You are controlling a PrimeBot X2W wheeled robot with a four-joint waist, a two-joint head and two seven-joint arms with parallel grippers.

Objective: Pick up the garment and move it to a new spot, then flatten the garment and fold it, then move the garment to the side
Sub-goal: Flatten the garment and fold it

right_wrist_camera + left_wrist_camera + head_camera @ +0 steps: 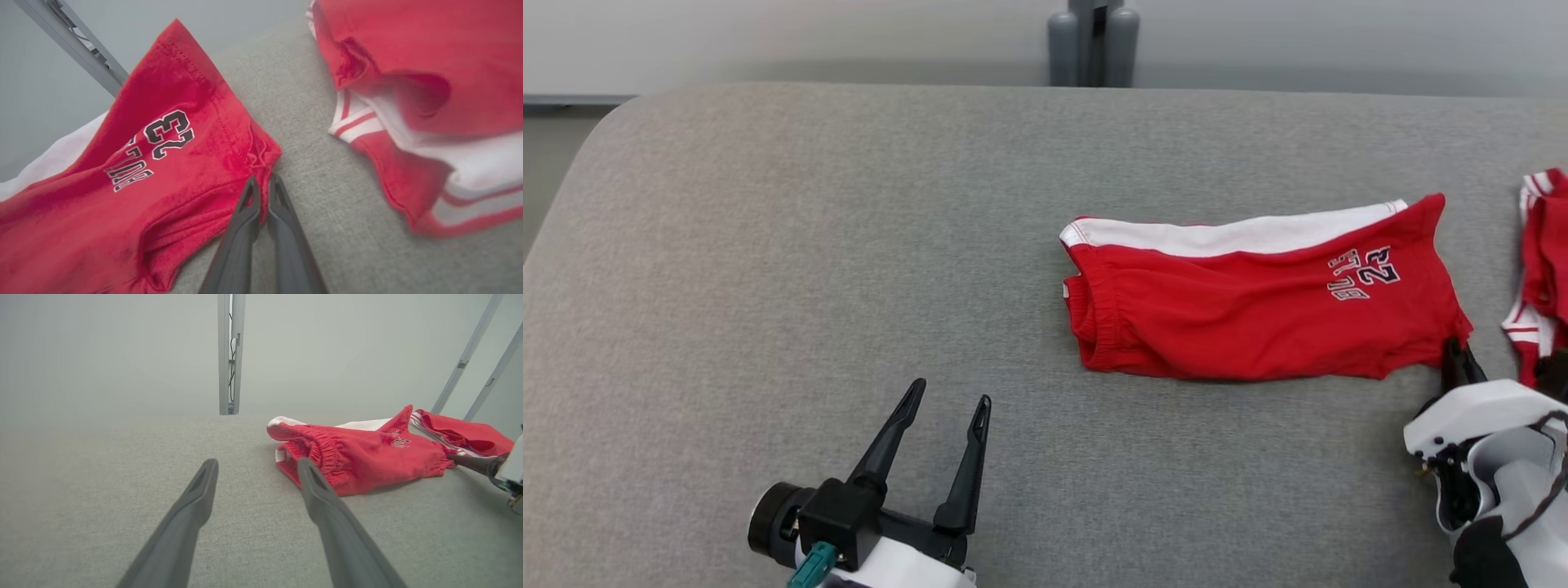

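Right pincer [264, 182] tight on puckered corner of fleecy red shorts [81, 212]

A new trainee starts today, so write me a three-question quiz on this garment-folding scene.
1. True or false: the left gripper has its fingers closed on the red fabric shorts with a white side stripe.
2. Which part of the shorts does the right gripper pinch? A the elastic waistband; B a leg-hem corner; C the printed number.
3. Fill in: in the head view, a second red-and-white garment lies to the shorts' ____.
Key: 1 false, its fingers are open over the grey fabric table; 2 B; 3 right.
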